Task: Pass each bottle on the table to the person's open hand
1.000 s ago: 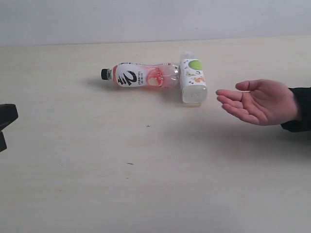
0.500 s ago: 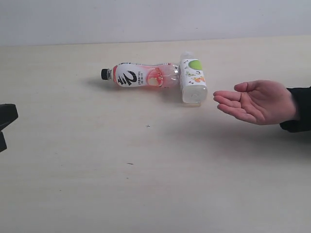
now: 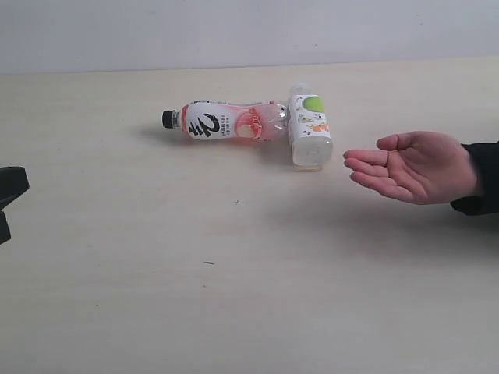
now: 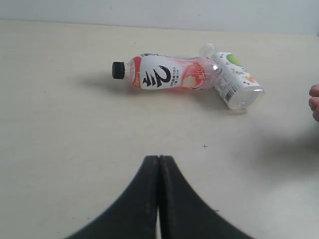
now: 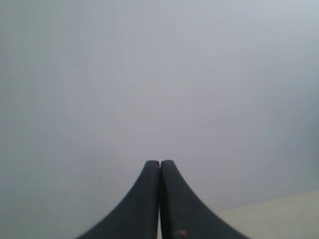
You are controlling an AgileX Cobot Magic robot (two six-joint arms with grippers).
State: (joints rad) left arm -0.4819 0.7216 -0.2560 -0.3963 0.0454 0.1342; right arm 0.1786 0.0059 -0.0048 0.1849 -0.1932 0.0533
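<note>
Two bottles lie on the pale table (image 3: 234, 296). The pink-red bottle (image 3: 230, 121) (image 4: 169, 73) has its black cap pointing left. Its base touches the green-labelled bottle (image 3: 309, 130) (image 4: 234, 81), which lies across it with its white cap toward the back. The person's open hand (image 3: 413, 165), palm up with a black cuff, hovers just right of the green-labelled bottle; only its fingertips (image 4: 314, 102) show in the left wrist view. My left gripper (image 4: 159, 158) is shut and empty, well short of the bottles, at the table's left edge (image 3: 9, 195). My right gripper (image 5: 159, 162) is shut, facing a grey wall.
A grey wall (image 3: 249, 31) runs behind the table's far edge. Tiny dark specks (image 3: 238, 202) mark the wood between my left gripper and the bottles. A sliver of table (image 5: 279, 214) shows in the right wrist view.
The person's hand shifted slightly, first toward the bottles, then a little lower. Bottles and left gripper have not moved.
</note>
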